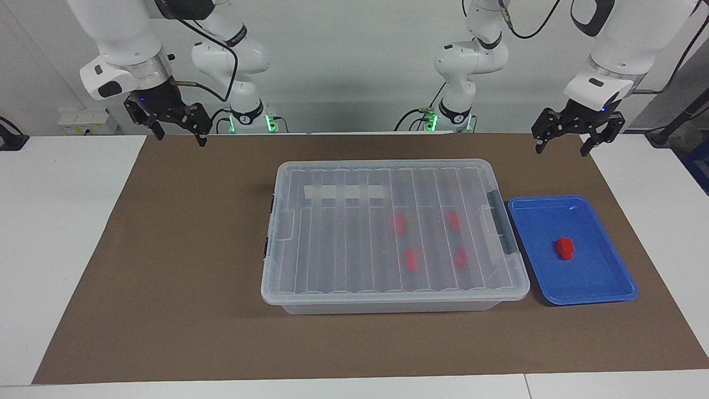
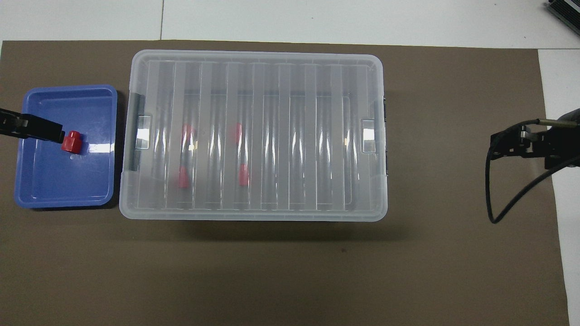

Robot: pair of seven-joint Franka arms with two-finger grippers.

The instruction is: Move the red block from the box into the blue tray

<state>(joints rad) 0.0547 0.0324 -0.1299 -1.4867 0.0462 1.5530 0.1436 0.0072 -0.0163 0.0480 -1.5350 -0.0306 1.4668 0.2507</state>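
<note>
The box [image 1: 343, 233] stands in the middle of the brown mat with its ribbed clear lid on. Several red blocks [image 1: 411, 259] lie inside it toward the left arm's end and show through the lid in the overhead view [image 2: 183, 177]. The blue tray [image 1: 604, 277] sits beside the box at the left arm's end and shows in the overhead view [image 2: 45, 190]. One red block [image 1: 564, 248] lies in the tray, also in the overhead view [image 2: 71, 142]. My left gripper [image 1: 561, 148] hangs open and empty, high up at that end. My right gripper [image 1: 183, 138] hangs open and empty, high up at the right arm's end.
The brown mat [image 1: 166, 277] covers most of the white table. Dark grey clip handles [image 1: 501, 227] sit on the box's ends. A black cable [image 2: 498, 199] loops down from the right arm's wrist.
</note>
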